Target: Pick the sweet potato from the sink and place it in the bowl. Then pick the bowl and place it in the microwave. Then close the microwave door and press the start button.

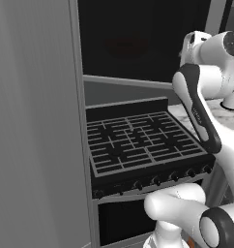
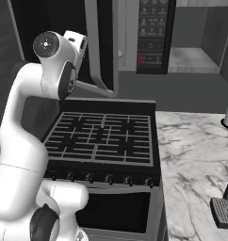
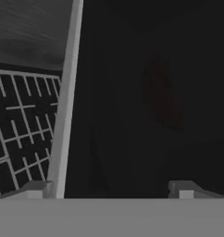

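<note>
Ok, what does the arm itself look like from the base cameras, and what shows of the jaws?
The arm is glossy white, built of rounded tubular links with dark grey to black joint bands and a round dark end cap at the upper joint. One link carries a long black strip along its side. No cables show. In the hand view, the gripper has two small grey fingertips, blocky and squared.

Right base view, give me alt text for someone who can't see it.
A white robot arm reaches up toward the dark tinted-glass microwave door, which has a grey frame edge, above a black stove with grated burners. A keypad strip sits right of the door, and a marble counter lies right of the stove.
</note>
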Robot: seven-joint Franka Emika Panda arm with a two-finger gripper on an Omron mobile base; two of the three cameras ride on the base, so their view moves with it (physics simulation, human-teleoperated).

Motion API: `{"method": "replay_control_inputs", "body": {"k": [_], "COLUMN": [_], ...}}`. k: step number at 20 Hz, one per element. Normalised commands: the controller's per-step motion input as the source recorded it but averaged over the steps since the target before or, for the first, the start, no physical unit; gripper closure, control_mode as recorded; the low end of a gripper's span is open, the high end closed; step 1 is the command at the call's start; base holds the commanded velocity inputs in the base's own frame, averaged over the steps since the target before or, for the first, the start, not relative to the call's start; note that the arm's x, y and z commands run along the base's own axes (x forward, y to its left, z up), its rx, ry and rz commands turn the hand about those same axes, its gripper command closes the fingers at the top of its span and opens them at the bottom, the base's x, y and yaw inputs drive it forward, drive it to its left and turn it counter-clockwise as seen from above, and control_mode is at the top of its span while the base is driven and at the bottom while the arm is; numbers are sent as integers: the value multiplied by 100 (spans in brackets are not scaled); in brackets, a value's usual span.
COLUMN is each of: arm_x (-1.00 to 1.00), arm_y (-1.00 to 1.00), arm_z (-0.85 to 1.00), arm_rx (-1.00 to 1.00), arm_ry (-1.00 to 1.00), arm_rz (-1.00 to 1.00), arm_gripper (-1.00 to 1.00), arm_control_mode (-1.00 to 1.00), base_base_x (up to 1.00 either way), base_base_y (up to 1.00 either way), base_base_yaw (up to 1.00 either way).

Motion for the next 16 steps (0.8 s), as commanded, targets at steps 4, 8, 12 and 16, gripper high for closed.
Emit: {"method": "replay_control_inputs", "body": {"k": [4, 8, 12, 16], "arm_x": [100, 100, 100, 100], "arm_y": [-2, -1, -4, -8], "arm_z": [-1, -1, 0, 0], "arm_rx": [-2, -2, 0, 0], "arm_ry": [0, 0, 0, 0], "arm_rz": [0, 0, 0, 0], "arm_gripper": [-100, -100, -100, -100], "arm_control_mode": [-100, -100, -100, -100], "base_base_x": [0, 0, 0, 0], "base_base_y": [0, 0, 0, 0], "base_base_yaw": [0, 0, 0, 0]}}
